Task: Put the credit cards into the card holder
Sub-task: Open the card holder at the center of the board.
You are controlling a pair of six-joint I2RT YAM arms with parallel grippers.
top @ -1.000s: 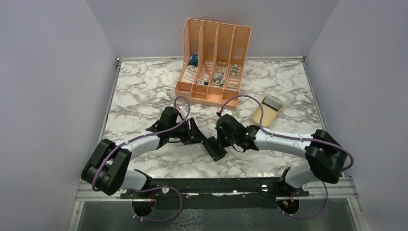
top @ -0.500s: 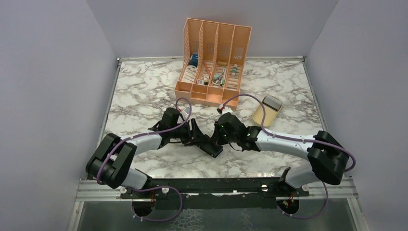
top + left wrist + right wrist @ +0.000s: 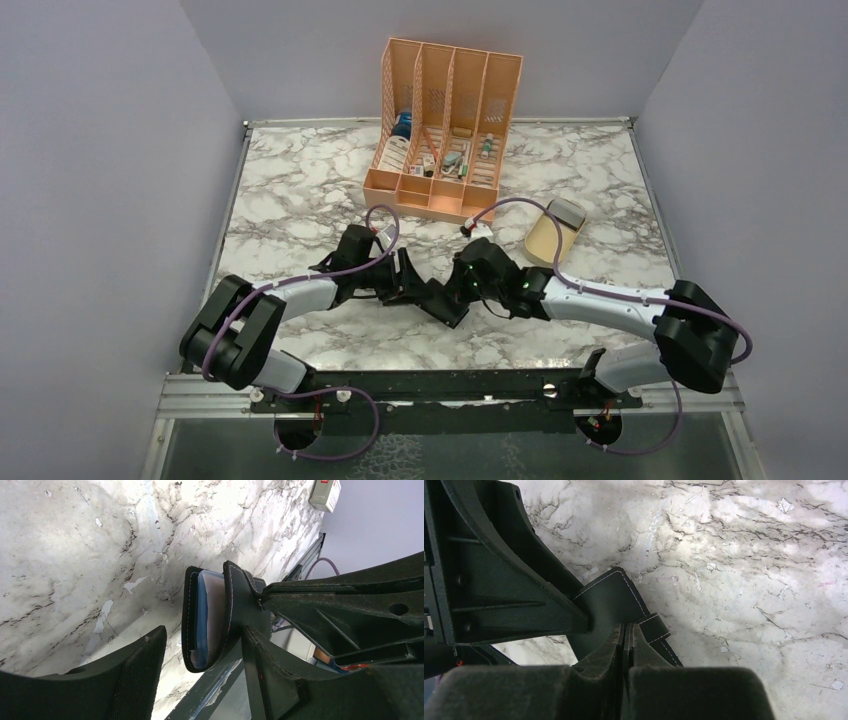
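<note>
My right end effector (image 3: 624,630) is pinched closed on a thin flap of the black card holder (image 3: 610,600), near the middle of the marble surface (image 3: 749,555). My left end effector (image 3: 212,611) stands open around the holder. One finger (image 3: 320,625) touches its outer face and the other (image 3: 135,680) stays apart. Pale credit cards (image 3: 206,615) sit edge-on inside its fold.

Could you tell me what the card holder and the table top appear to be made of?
The card holder looks like black leather or faux leather, matte: pale stitching runs along its edges. The table looks like marble or a marble-print laminate, slightly glossy: grey veins on white.
</note>
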